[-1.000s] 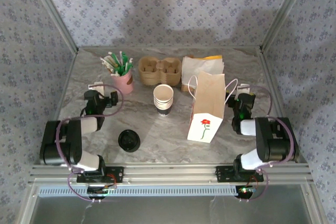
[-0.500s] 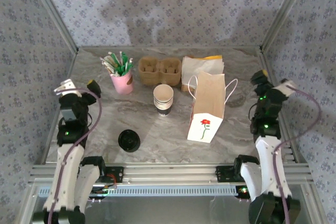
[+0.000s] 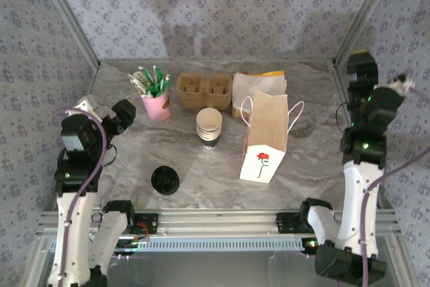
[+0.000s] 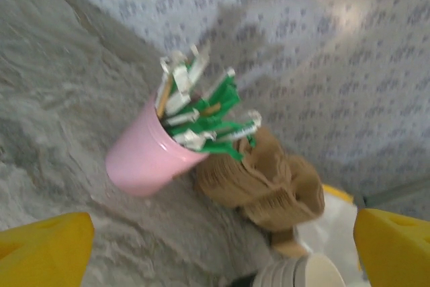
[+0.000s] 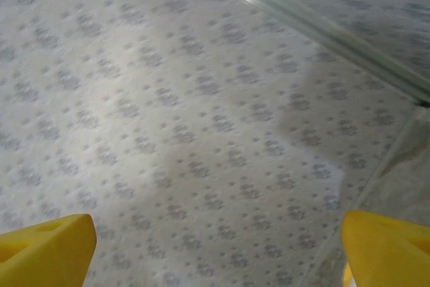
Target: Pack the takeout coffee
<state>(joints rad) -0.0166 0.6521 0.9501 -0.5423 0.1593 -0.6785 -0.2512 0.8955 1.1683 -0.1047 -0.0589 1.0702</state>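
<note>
Left end effector (image 3: pixel 105 109) hovers above the tabletop (image 3: pixel 215 173), well left of the paper bag (image 3: pixel 267 136), fingers wide apart w/ nothing between them. Its wrist cam looks toward a pink cup (image 4: pixel 144 159) of green sachets, which sits left of the bag and farther back.

The takeout coffee (image 3: pixel 164 180) stands alone, left of the bag and nearer the arm bases, black lid up. From above its body barely shows, and nothing touches it. A stack of lidless white cups (image 3: pixel 209 126) sits btw coffee and bag, near the bag's left side. A cardboard carrier (image 3: pixel 204 91) lies behind-left of the bag. The bag itself stands upright, handles up, red flower on its near face.

Right end effector (image 3: pixel 383 75) is raised well right of the bag, jaws likewise spread and empty, aimed at the wall.

Step in hand: prob the very start, i.e. no reach for the coffee yet, nothing packed.

Next move, as a judgement: the left arm is closer, so it should drop to the coffee, set fingers either side of the body below the lid, close gently and keep it upright. It must also steer past the cup stack en route to the bag. The right arm prob needs to steady the bag's rim, since a light bag could tip; whether its mouth gapes enough can't be told
</note>
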